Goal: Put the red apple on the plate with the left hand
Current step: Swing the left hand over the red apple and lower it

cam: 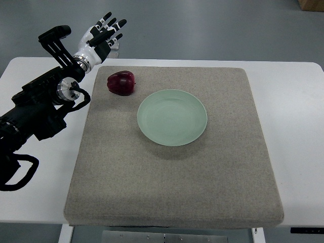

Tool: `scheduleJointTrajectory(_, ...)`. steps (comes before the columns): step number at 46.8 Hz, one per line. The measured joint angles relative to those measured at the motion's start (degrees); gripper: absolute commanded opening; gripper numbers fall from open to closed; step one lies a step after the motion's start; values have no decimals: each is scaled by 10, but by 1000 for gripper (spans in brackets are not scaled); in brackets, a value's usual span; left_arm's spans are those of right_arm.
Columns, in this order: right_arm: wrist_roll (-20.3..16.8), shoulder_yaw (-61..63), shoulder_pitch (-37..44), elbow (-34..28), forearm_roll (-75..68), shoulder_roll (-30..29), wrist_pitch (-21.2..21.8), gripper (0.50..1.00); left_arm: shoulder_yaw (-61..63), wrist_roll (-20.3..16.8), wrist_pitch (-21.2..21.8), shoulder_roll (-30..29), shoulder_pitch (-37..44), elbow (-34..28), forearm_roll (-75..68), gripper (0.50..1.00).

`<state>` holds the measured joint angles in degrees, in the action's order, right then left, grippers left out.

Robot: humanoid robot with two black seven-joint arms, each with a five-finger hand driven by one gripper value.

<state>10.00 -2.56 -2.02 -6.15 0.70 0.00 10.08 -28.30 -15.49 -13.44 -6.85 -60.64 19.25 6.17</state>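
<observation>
Looking down on the rig, I have the left hand (104,31) raised beyond the far left corner of the grey mat (172,177), fingers spread and holding nothing; its dark arm (43,106) runs in from the left edge over the white table (298,126). The right hand is not in view. The red apple (121,82) sits on the mat near that far left corner, just beside the pale green plate (172,117) but clear of its rim, with a strip of mat between them. The plate is empty. I judge the apple to be firm and moderately heavy for its size, with a smooth, glossy skin that could slide under hard fingertips; being round, it may roll if I nudge it from 1 side before closing. It will not crush easily, though a hard squeeze could bruise it. My plan would be to come down over the top and wrap the fingers around its widest part, thumb opposite the others, avoiding the dimple near the stem. The felt-like mat should damp any rolling. The plate looks stiff and shallow, so I would set the apple near its middle and release low. I can read no brand, label or writing anywhere.
</observation>
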Motion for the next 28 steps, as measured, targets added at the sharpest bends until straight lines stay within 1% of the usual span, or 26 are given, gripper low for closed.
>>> scheduleJointTrajectory(15,0,0,0,0,0,0,0,964,6,2,1,2,-21,3,-179,992)
scheduleJointTrajectory(24,-1,0,0,0,0,0,0,964,47,3,-1,-8,-30,60,-319,992)
scheduleJointTrajectory(28,-1,0,0,0,0,0,0,964,66,3,-1,-14,-40,70,-385,992)
